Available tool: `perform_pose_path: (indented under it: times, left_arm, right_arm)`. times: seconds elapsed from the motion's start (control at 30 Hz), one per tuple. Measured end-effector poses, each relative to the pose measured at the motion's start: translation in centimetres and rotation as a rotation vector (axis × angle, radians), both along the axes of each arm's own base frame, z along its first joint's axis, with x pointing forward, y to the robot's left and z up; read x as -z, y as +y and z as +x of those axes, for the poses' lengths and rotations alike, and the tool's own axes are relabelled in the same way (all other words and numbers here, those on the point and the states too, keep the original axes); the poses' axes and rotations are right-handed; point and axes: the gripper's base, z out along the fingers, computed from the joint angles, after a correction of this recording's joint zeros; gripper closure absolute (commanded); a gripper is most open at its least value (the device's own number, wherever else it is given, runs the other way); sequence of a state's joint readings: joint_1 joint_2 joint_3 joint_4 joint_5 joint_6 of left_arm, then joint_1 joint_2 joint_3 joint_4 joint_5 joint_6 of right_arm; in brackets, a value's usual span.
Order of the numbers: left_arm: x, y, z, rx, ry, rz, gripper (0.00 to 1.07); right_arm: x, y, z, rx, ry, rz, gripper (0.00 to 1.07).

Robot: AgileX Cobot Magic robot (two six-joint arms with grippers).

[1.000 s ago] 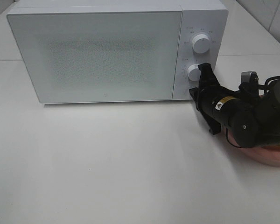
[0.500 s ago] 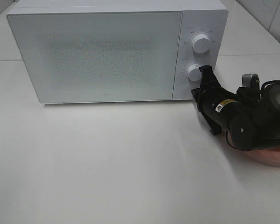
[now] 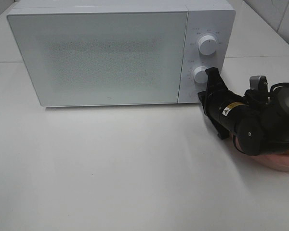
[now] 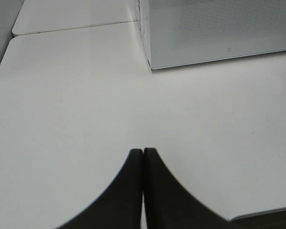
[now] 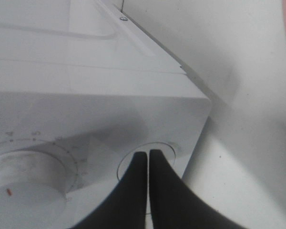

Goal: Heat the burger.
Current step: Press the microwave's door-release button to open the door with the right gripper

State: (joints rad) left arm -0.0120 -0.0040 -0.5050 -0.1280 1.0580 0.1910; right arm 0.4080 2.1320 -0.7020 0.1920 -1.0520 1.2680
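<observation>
Over the last second very little changed. The right arm shifted a touch toward the bench's [image 3: 111,168] right edge and then held. The right gripper [image 5: 148,155] kept its fingers pressed together, tips against the round button [image 5: 124,167] at the bottom corner of the control panel, just below the lower knob [image 3: 200,74]. The door [image 3: 101,53] of the microwave [image 3: 209,19] stayed shut.

We read that as a press in hand with no visible result, since nothing on the panel looked different. We could see only a bit of the burger. It sat on the pink plate at the bench's right edge, mostly hidden under the right arm.

The left gripper [image 4: 143,151] hung over bare bench near the front-left corner, its two fingers together and holding nothing.

The microwave was a smooth white box with squared edges, standing along the back of the bench. Its door was a flat panel with a fine dotted grain. The lower knob and the upper knob [image 3: 207,44] were plain white cylinders ringed with small printed marks. The button looked like a shallow disc set flush in the panel. A pink plate [image 3: 279,161] with a rounded rim showed at the bench's right edge, mostly hidden under the matte black arm.
</observation>
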Motion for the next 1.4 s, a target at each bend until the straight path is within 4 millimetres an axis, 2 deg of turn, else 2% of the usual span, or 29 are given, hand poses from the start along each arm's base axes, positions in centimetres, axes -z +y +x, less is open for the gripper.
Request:
perform_pose_path:
  times: [0.4, 0.77, 1.4]
  left_arm:
    - [0.0, 0.0, 0.0, 0.0, 0.0, 0.0, 1.06]
    - [0.0, 0.0, 0.0, 0.0, 0.0, 0.0, 1.06]
    - [0.0, 0.0, 0.0, 0.0, 0.0, 0.0, 1.06]
  right_arm:
    - [-0.1, 0.8, 0.8, -0.055, 0.011, -0.01, 1.06]
    - [0.0, 0.6, 1.0, -0.013, 0.034, -0.003, 1.06]
    - [0.2, 1.3, 2.0, -0.001, 0.041, -0.011, 1.06]
